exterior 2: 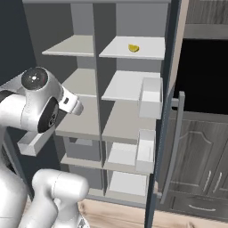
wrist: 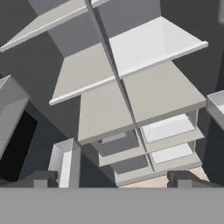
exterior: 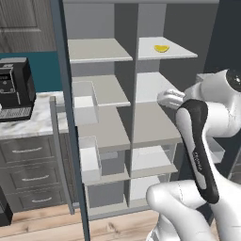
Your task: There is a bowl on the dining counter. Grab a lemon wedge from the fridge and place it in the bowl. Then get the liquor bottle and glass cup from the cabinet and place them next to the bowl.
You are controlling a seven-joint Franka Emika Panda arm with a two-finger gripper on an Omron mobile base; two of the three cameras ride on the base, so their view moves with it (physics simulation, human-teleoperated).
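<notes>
Open fridge is seen across the centre of both base views, shelves mostly bare. Arm is seen lower right in the left base view; gripper is spread wide at the hand view's bottom edge, nothing held. Lemon wedge is seen upper right, on the top right shelf.

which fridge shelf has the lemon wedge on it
The top right white shelf: the yellow lemon wedge lies on it, while the other shelves hold nothing.
</notes>
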